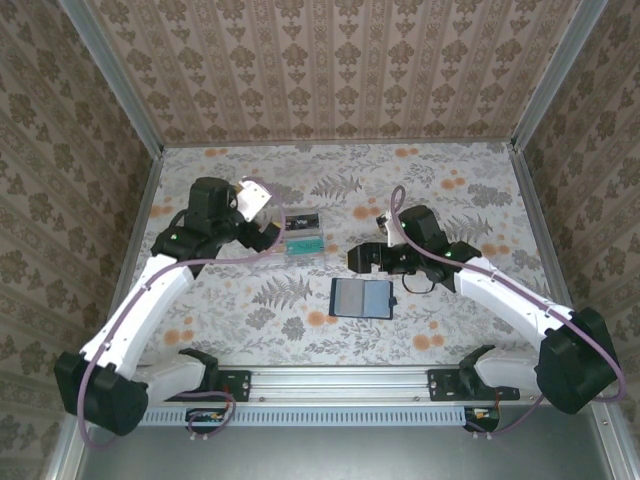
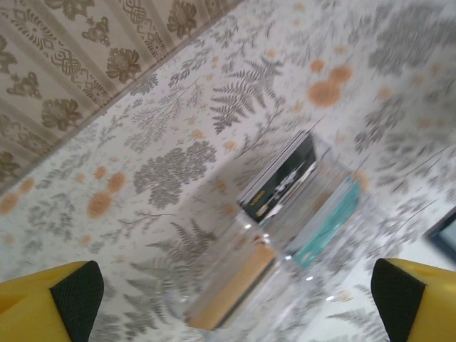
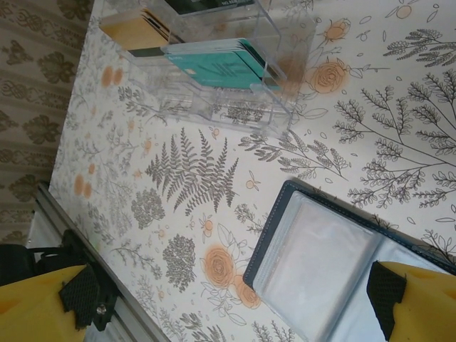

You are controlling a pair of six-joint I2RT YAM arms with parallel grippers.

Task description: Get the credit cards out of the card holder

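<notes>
I've got the left gripper (image 1: 272,237) on my left with its yellow fingers (image 2: 71,303) spread wide and gripping nothing. The clear plastic box (image 1: 303,236) sits just at its three o'clock, and the credit cards (image 2: 231,285) stand on edge in its slots: tan, teal and dark ones. At five o'clock from the box I see the card holder (image 1: 361,297) lying open and flat on the floral table (image 1: 450,190), greyish see-through sleeves up, and the right gripper (image 1: 358,258) hovers just at its twelve o'clock, claw wide apart and empty.
</notes>
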